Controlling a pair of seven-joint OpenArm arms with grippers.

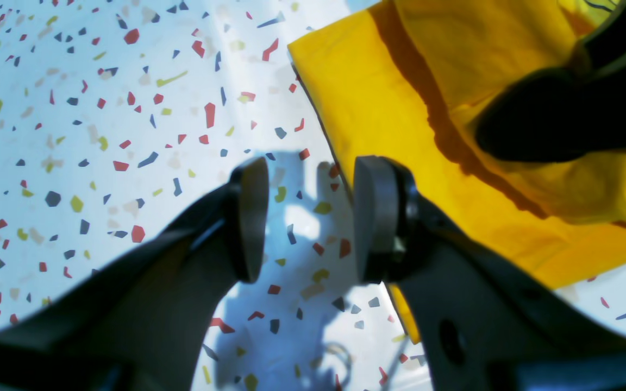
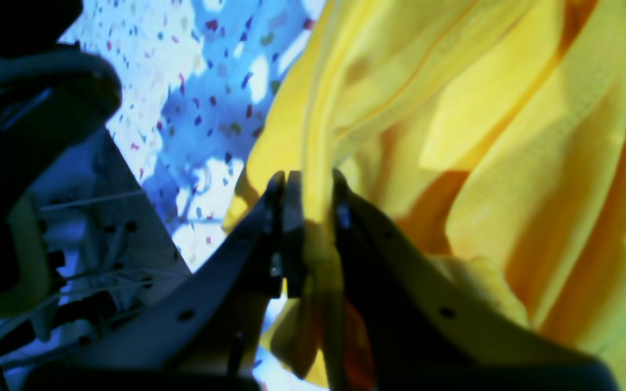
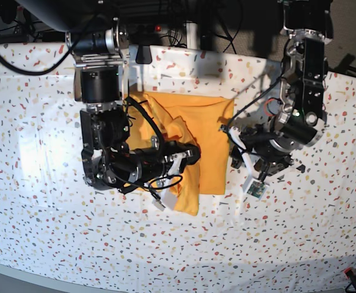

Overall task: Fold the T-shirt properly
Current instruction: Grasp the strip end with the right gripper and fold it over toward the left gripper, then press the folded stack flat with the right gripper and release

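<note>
- My right gripper (image 2: 310, 201), nearest in its own wrist view, is clamped on a bunched fold of the shirt (image 2: 454, 163); the cloth runs up between the two pads and hangs in loose pleats beyond them
- In the base view that gripper (image 3: 190, 155) sits over the middle of the shirt (image 3: 211, 146), with a lifted ridge of cloth drawn across the flat part towards it
- My left gripper (image 1: 310, 217) stands about half open with nothing in it; through the gap I see only the table (image 1: 101, 163) and its speckled cover
- The shirt's edge (image 1: 356, 108) lies just beside the left gripper's outer pad, on the side towards my right arm, and runs diagonally away from it; the cloth is not between the pads
- From overhead the left gripper (image 3: 251, 155) hovers just off the shirt's side edge, near its lower corner, over the table (image 3: 43, 152)
- The shirt lies roughly mid-table, partly folded, as an upright panel whose long axis runs away from the base camera, from the near hem to the far edge under my arms
- As I judge it, the right arm has the fold in hand and the left is the nearer one to the free side edge; the coming move turns on carrying the held ridge across that long axis towards the left gripper's side
- The fold is under way, not finished: the panel is uneven and rumpled
</note>
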